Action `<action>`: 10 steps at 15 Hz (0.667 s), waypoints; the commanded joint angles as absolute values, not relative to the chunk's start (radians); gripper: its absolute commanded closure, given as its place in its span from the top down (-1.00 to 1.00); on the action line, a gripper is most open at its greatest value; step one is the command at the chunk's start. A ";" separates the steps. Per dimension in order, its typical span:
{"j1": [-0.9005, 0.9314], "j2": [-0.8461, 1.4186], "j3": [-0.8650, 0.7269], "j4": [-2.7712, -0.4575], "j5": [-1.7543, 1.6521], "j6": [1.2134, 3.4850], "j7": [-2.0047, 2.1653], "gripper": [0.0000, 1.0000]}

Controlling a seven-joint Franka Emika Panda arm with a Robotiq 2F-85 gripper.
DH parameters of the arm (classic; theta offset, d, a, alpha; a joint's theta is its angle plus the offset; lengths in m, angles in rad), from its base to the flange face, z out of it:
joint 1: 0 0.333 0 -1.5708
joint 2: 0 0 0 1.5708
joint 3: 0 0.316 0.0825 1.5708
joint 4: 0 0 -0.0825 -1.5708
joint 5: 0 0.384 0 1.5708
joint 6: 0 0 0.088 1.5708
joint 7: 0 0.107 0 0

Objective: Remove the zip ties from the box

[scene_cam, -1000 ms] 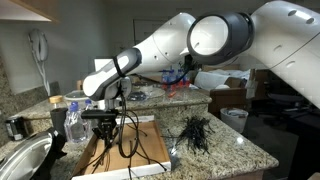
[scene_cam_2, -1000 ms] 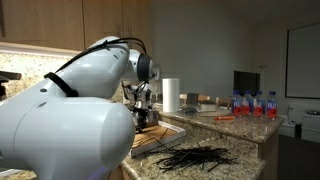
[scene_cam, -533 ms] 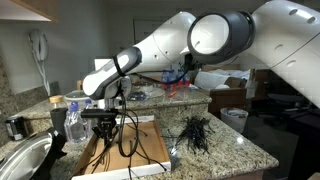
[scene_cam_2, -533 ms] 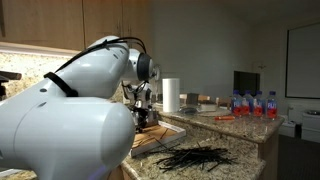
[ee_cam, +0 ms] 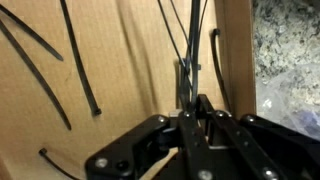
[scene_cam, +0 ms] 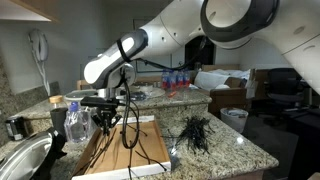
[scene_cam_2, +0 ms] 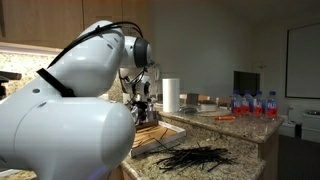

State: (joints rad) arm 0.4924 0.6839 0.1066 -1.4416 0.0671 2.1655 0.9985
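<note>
Much of the granite counter (scene_cam: pixel 240 150) is taken up by the box (scene_cam: pixel 150 150), its cardboard floor showing at lower centre. Right of it sits a spiky heap of zip ties (scene_cam: pixel 193 132), already out. Over the box hangs the pincer (ee_cam: pixel 195 108), clamped shut on a few strands (ee_cam: pixel 185 50) that dangle lengthwise below it. Loose ties (ee_cam: pixel 85 75) lie on the box floor, left in the wrist view. The carry, I'd reckon, runs rightward to that heap.

Box (scene_cam: pixel 155 148) and zip ties (scene_cam: pixel 193 133) are shared by both exterior views, taken level with the counter (scene_cam: pixel 240 150); wrist view is aimed down, close onto the box.
</note>
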 commanded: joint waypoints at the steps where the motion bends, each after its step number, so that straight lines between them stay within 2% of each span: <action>1: 0.489 0.543 0.092 -1.628 0.051 2.243 1.070 -0.85; 10: 0.385 0.211 0.063 -2.027 0.072 2.385 1.198 -0.85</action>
